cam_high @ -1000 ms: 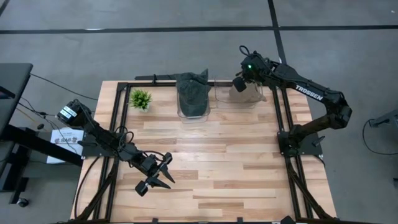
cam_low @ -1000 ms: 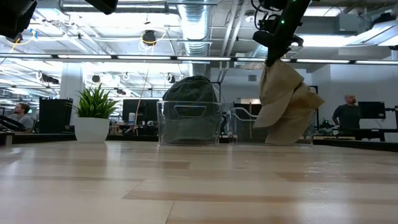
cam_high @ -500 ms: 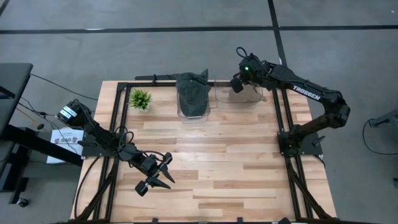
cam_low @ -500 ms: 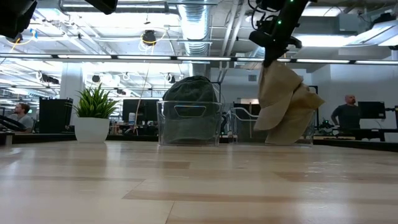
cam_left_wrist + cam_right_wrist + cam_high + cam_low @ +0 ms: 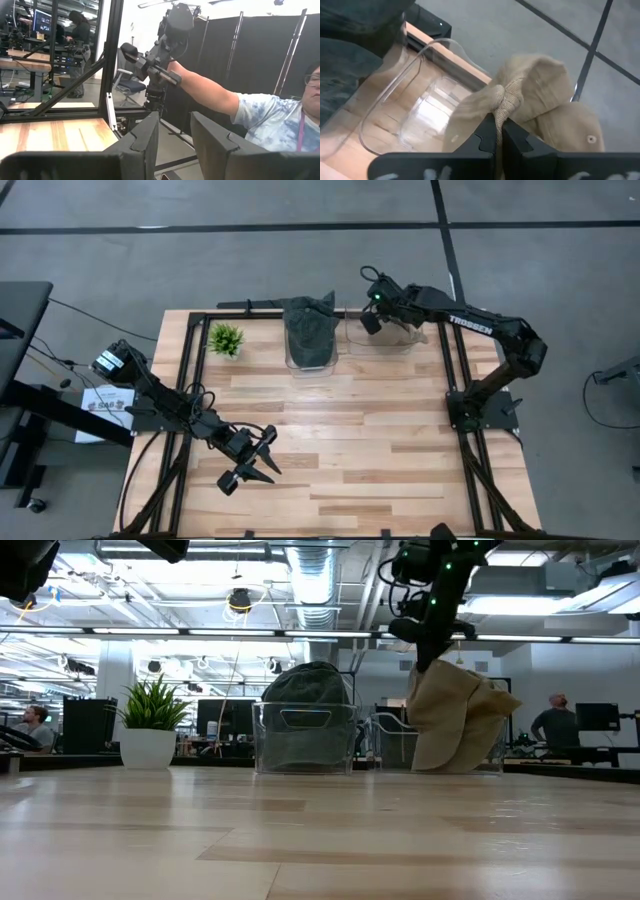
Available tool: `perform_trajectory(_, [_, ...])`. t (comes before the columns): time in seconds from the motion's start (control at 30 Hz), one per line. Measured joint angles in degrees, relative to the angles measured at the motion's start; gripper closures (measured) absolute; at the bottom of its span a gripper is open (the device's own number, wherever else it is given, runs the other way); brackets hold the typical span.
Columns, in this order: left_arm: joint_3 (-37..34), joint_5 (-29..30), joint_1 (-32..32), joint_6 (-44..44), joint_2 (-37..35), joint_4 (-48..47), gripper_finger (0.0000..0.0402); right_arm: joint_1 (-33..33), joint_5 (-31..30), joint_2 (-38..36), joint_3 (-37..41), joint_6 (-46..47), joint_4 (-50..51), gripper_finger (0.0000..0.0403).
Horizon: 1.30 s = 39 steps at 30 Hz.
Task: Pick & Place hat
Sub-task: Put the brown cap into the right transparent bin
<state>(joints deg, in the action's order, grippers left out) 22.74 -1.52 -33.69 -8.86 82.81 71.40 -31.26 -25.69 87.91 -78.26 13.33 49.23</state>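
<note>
A tan hat (image 5: pixel 455 725) hangs from my right gripper (image 5: pixel 432 652) at the table's far edge, over a clear bin (image 5: pixel 385 340). The right wrist view shows the tan hat (image 5: pixel 540 105) just beyond my shut fingers, with the clear bin (image 5: pixel 405 125) under it. A dark green hat (image 5: pixel 310 330) sits in a second clear bin (image 5: pixel 305 745) to the left. My left gripper (image 5: pixel 262 458) is open and well above the table's near left part, far from both hats. My right gripper pinches a bunched fold of the tan hat's cloth (image 5: pixel 504 100) between its two fingers, coming from above and pointing down. The hat hangs below the fingers, and its lower end (image 5: pixel 440 762) is down at the clear bin.
A small potted plant (image 5: pixel 226 338) stands at the far left, beside the bin with the green hat. The table's black frame (image 5: pixel 192 350) runs along the edges. Bare wood (image 5: pixel 350 440) fills the middle and near side. People show in the room beyond.
My right gripper has moved toward the table's left along the far edge and come down a little, still shut on the tan hat. The hat has travelled with it and now hangs lower and more bunched over the clear bin.
</note>
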Motion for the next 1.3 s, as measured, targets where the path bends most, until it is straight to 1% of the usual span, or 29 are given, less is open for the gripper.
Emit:
perform_trajectory(0.23, [0.0,0.0,0.0,-0.02,0.0,0.0,0.0291,-0.11,0.09,0.44,0.0,0.86,0.28,0.0403])
perform_trajectory(0.63, [0.0,0.0,0.0,-0.02,0.0,0.0,0.0291,-0.72,0.0,-1.03,0.0,5.24,7.52,0.0402])
perform_trajectory(0.73, [0.0,0.0,0.0,-0.02,0.0,-0.01,0.0291,-0.7,0.02,-1.04,0.0,5.74,8.02,0.0396])
perform_trajectory(0.83, [0.0,0.0,-0.01,-0.02,0.0,-0.02,0.0291,-0.64,0.04,-1.03,0.0,5.74,8.72,0.038])
perform_trajectory(1.13, [0.0,0.0,0.0,-0.02,0.0,0.0,0.0291,-0.59,0.2,-1.03,0.0,5.67,8.88,0.03])
perform_trajectory(1.3, [0.0,0.0,-0.02,-0.02,0.0,-0.02,0.0291,-0.59,1.13,-1.02,0.0,5.55,8.59,0.0269])
